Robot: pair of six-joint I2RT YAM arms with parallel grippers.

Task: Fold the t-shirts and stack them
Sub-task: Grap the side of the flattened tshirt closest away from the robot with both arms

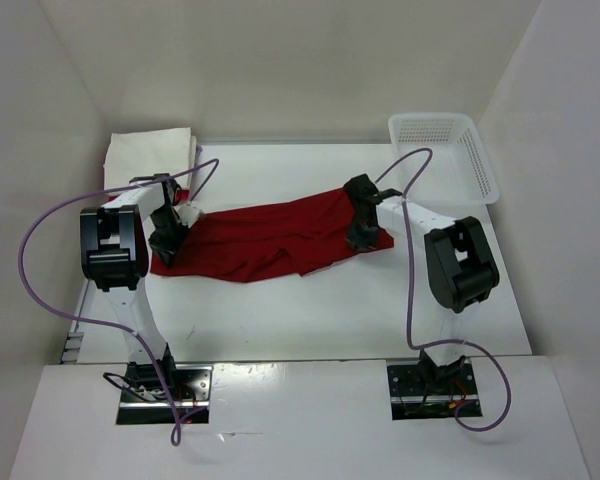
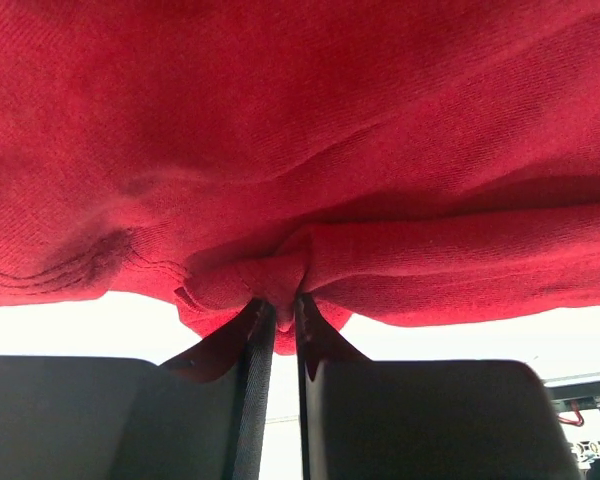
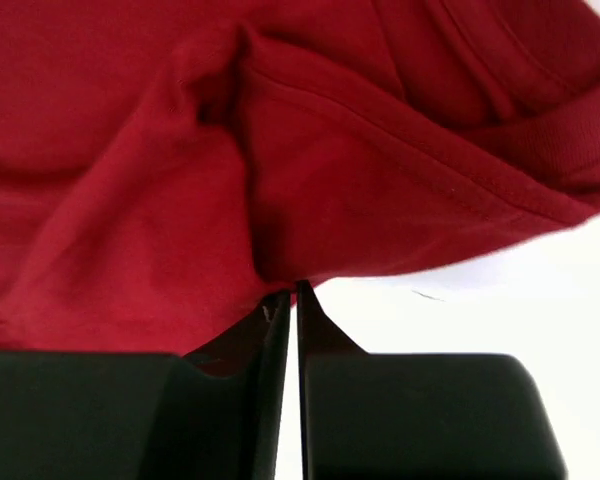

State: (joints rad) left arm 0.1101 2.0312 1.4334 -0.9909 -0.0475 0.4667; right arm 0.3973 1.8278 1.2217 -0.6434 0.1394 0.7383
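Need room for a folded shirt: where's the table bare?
Bare: near strip between the dark red shirt and the arm bases, and the far strip between the cream shirt and the basket. Crowded: the middle, where left pincer and right pincer grip it.

no readable text, label, brand or number on the dark red t-shirt [image 1: 270, 240] or white basket [image 1: 483, 165]

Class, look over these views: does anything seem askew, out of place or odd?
The dark red cloth t-shirt lies bunched in a slanted, wrinkled band, pinched by the left gripper and right gripper at its ends. Nothing looks spilled or damaged.
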